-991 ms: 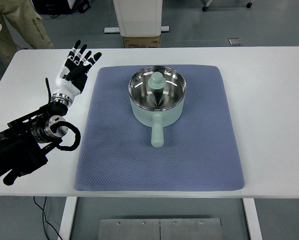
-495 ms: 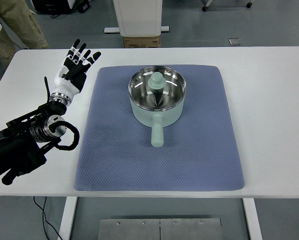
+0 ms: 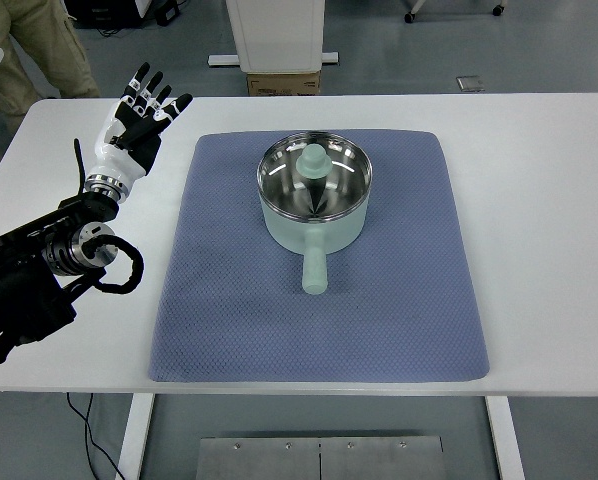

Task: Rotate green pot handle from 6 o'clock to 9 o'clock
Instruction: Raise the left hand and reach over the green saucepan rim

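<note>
A pale green pot (image 3: 315,196) with a shiny steel inside stands on the blue mat (image 3: 229,300), a little above its middle. Its green handle (image 3: 315,270) points straight down toward the near edge, at 6 o'clock. My left hand (image 3: 139,115) hovers over the white table to the left of the mat, far from the pot, its black-and-white fingers (image 3: 154,92) spread and holding nothing. The left arm (image 3: 49,265) comes in from the lower left. The right arm does not show.
The white table (image 3: 539,200) surrounds the mat. A person in khaki trousers (image 3: 29,50) stands beyond the far left corner. A white pedestal (image 3: 276,35) with a cardboard box sits behind the table's far edge.
My left hand has drifted left and slightly away from me, further from the mat, with its arm following. The pot and its handle have not moved.
</note>
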Controlling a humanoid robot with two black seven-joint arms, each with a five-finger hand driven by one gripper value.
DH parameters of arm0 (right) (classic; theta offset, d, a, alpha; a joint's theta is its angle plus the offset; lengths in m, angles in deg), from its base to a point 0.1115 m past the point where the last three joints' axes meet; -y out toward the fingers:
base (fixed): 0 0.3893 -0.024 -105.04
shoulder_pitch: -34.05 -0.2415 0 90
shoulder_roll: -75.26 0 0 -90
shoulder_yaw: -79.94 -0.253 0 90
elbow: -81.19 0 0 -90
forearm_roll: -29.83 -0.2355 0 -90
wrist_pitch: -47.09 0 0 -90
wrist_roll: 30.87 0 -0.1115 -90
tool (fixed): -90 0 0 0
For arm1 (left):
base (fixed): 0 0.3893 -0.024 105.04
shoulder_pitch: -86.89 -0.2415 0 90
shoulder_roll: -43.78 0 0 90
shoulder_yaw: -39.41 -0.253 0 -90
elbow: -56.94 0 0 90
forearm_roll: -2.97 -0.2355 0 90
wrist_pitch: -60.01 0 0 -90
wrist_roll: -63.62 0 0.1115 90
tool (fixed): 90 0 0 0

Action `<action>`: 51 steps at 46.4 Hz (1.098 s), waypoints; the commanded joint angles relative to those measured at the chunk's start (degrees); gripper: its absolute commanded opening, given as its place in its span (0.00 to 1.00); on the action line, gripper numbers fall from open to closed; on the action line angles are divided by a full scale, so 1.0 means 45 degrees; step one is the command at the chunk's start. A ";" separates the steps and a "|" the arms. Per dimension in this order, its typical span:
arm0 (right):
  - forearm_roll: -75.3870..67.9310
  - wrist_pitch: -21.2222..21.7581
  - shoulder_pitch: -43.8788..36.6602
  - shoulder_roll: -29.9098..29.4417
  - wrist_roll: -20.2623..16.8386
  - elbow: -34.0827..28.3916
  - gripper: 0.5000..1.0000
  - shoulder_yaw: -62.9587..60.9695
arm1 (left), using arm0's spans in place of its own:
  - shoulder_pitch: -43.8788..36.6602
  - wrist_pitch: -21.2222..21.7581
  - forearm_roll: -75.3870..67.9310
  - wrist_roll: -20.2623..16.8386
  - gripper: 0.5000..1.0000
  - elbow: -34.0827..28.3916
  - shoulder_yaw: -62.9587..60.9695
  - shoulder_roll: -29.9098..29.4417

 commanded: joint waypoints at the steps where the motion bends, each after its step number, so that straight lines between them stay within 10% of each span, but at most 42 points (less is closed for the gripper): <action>1: 0.0000 -0.0003 0.0000 0.0000 0.0004 0.0000 1.00 0.0000 | 0.0014 0.0001 -0.0001 0.0000 1.00 0.0098 0.0001 -0.0137; 51: 0.0000 -0.0003 0.0000 0.0000 0.0004 0.0000 1.00 0.0000 | 0.0776 -0.0096 -0.5722 0.0098 1.00 0.4706 0.0275 -0.2246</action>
